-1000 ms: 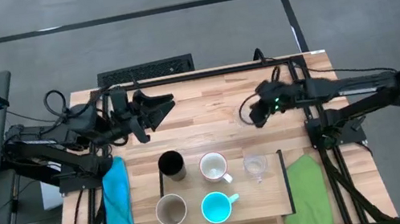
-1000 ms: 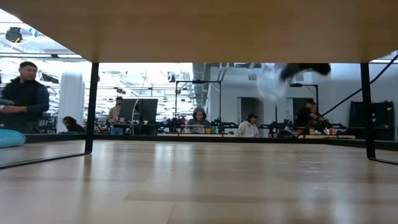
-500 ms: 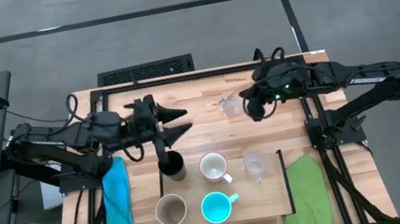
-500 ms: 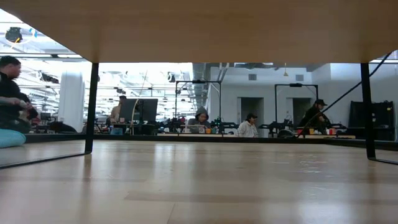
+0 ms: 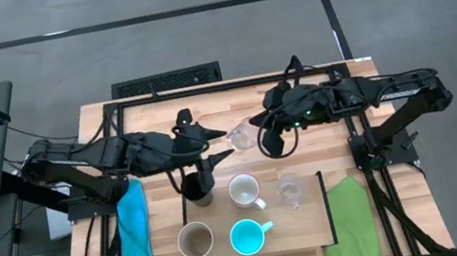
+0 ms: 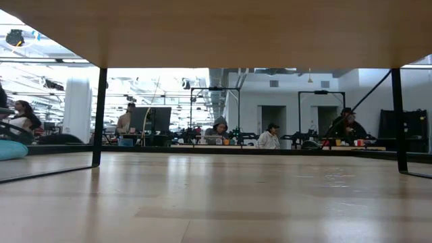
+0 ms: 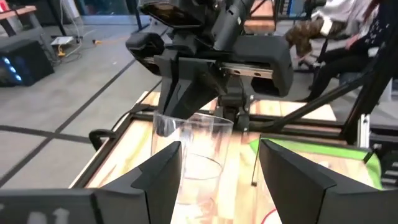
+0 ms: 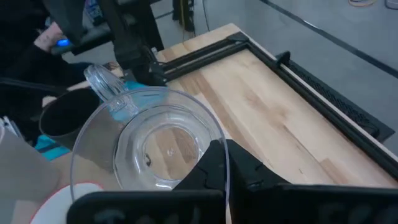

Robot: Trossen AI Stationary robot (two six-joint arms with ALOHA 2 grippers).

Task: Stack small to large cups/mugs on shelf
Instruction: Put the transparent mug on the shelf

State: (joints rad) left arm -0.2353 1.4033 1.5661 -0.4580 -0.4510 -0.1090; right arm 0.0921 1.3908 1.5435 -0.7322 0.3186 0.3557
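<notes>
My right gripper [image 5: 260,138] is shut on a clear glass [image 5: 241,135] above the middle of the table; the glass also shows in the right wrist view [image 8: 152,146]. My left gripper [image 5: 216,145] is open, with its fingertips just short of that glass [image 7: 189,158]. On the shelf [image 5: 314,236] stand a white mug [image 5: 245,190], a beige-tan mug [image 5: 195,240], a bright blue mug [image 5: 247,236] and a second clear glass [image 5: 291,190]. A black tumbler [image 5: 195,189] stands at the shelf's far left corner. My right gripper holds the clear glass by its rim [image 8: 219,144], the wall pinched with one finger inside and one outside. The fingers come from the table's right side. The glass is lifted clear and tilted, its mouth toward my right gripper.
A blue cloth [image 5: 136,241] lies along the table's left edge and a green cloth [image 5: 352,224] at its near right. Black frame rails [image 5: 203,88] run along the far edge. People sit in the room beyond the table [image 6: 270,137].
My right gripper has carried the clear glass from the far right toward the table's middle and left. My left gripper has gone toward the table's right and a little nearer, staying open, until its fingertips are just short of the glass.
</notes>
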